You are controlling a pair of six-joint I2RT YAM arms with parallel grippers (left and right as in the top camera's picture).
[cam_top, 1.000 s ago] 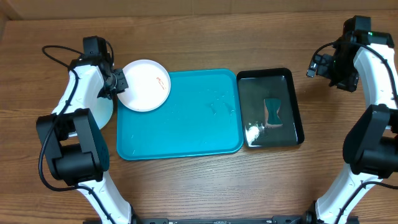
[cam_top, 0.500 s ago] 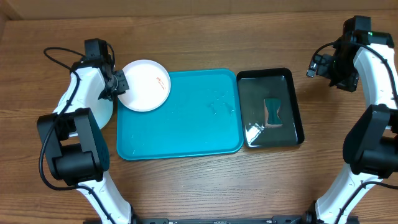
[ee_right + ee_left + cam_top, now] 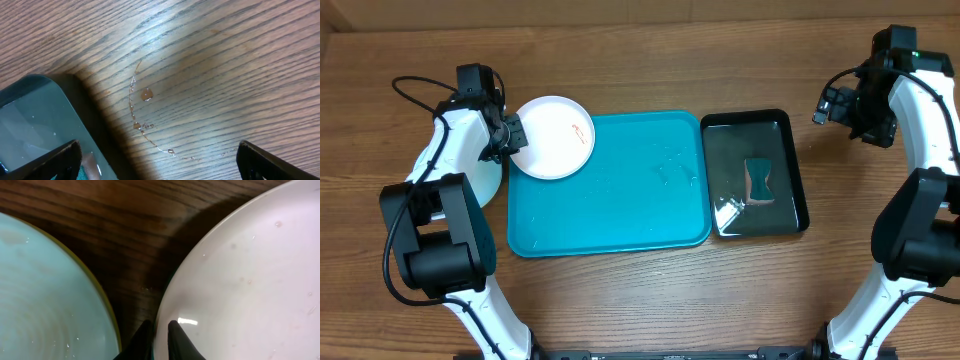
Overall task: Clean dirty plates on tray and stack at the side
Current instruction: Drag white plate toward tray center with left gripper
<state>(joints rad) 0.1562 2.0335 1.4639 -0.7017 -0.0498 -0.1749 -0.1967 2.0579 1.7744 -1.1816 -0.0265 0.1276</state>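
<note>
The white plate (image 3: 553, 137) with a small reddish smear lies over the far left corner of the teal tray (image 3: 620, 200), partly off it. My left gripper (image 3: 510, 138) is at its left edge. In the left wrist view the two black fingertips (image 3: 176, 339) pinch the white plate's (image 3: 250, 280) rim, one on each side. Just left of it lies a light blue plate with a lime-green rim (image 3: 45, 295), which the left arm partly hides in the overhead view (image 3: 488, 185). My right gripper (image 3: 825, 105) hangs open over bare wood, holding nothing (image 3: 162, 160).
A glossy black tray (image 3: 790, 130) holding water and a teal sponge (image 3: 759, 180) stands right of the teal tray; its corner (image 3: 30, 115) shows in the right wrist view. Water droplets (image 3: 145, 95) dot the wood beside it.
My left gripper has shifted very slightly at the white plate's rim. The plate, the trays and the right arm have not moved.
</note>
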